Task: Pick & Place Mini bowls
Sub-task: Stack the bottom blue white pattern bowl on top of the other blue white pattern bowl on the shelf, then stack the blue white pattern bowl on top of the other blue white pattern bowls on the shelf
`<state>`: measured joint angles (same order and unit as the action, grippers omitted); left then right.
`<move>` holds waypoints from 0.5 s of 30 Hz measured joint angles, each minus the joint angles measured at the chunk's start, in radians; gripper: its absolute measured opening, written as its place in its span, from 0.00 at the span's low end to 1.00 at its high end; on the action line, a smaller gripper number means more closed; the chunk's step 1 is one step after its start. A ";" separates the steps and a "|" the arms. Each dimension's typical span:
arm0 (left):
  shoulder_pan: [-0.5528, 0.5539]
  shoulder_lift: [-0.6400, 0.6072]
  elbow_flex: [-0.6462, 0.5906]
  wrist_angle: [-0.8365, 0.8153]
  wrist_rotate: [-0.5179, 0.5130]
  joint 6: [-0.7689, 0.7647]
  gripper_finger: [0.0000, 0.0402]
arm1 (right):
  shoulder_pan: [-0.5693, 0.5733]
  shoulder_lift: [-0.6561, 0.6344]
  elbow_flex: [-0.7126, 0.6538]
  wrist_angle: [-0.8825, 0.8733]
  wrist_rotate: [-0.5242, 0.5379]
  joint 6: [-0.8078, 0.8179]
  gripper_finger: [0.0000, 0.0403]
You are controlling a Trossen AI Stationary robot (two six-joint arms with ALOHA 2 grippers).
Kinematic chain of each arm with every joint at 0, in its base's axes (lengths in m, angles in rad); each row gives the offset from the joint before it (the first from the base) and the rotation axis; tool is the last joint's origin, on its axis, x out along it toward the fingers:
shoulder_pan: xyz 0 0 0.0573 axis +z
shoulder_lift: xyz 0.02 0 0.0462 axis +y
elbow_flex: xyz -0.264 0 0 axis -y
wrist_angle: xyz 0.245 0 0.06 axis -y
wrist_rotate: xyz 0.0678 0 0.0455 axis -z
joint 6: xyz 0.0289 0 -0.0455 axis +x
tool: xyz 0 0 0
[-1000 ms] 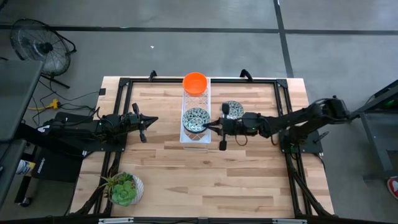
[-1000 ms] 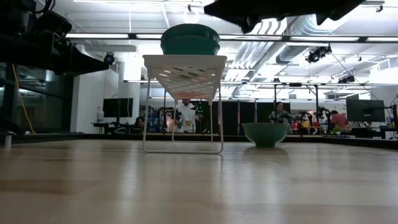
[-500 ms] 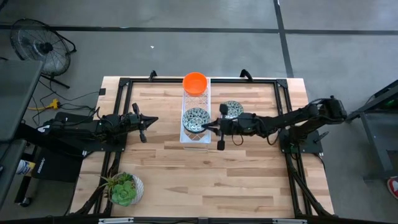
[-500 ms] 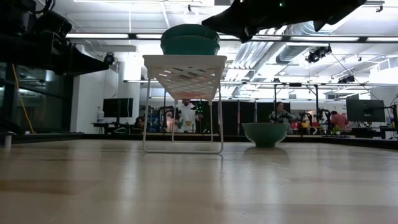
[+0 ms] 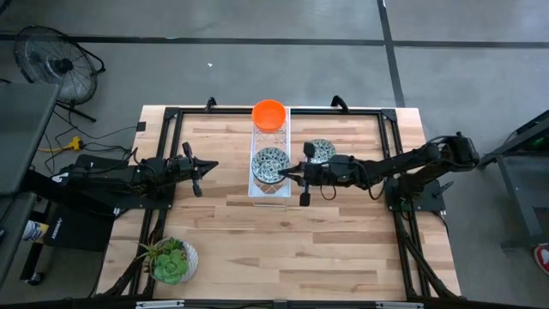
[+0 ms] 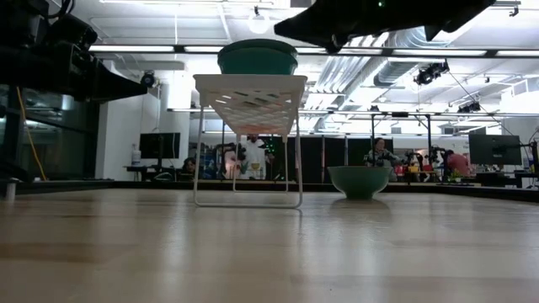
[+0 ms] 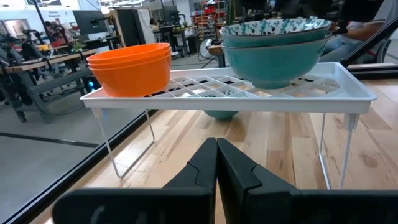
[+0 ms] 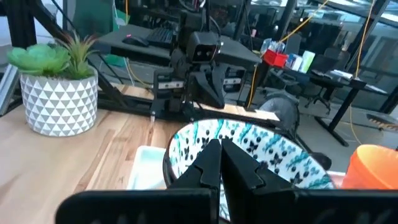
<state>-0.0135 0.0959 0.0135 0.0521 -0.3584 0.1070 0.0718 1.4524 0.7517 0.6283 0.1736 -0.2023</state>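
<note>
- White wire rack stands mid-table on the wooden table; it shows also in the left wrist view and the low view.
- Orange bowls sit on the far end of the rack; the left wrist view shows them as a nested stack, at least two, exact count hard to tell.
- Patterned bowls sit on the near end of the rack; in the left wrist view two are nested, speckled inside, teal outside.
- Single patterned bowl rests on the table just right of the rack; in the low view it is upright on the wood, apart from the rack legs.
- Right gripper reaches in from the right, tip at the rim of the patterned bowls on the rack; fingers pressed together, nothing between them. The right wrist view has the closed tips over the speckled bowl interior.
- Whether the tips touch the bowl, cannot tell.
- Left gripper hovers left of the rack, well apart from it, pointing at it; fingers together and empty, seen in the left wrist view.
- Potted plant stands at the near-left table corner, white patterned pot.
- Floor fan stands off the table at far left.
</note>
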 joint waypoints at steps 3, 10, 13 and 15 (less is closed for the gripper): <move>0.000 0.000 0.000 0.000 0.000 0.000 0.00 | 0.000 -0.020 0.000 -0.006 0.005 -0.025 0.00; 0.000 0.000 0.000 0.000 0.000 0.000 0.00 | 0.000 -0.165 0.000 -0.173 0.195 -0.137 0.00; 0.000 0.000 0.000 0.000 0.000 0.000 0.00 | -0.002 -0.240 0.000 -0.309 0.317 -0.155 0.00; 0.000 0.000 0.000 0.000 0.000 0.000 0.00 | -0.019 -0.284 0.000 -0.410 0.387 -0.137 0.00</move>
<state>-0.0133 0.0963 0.0135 0.0521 -0.3584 0.1070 0.0526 1.1686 0.7521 0.2184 0.5603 -0.3393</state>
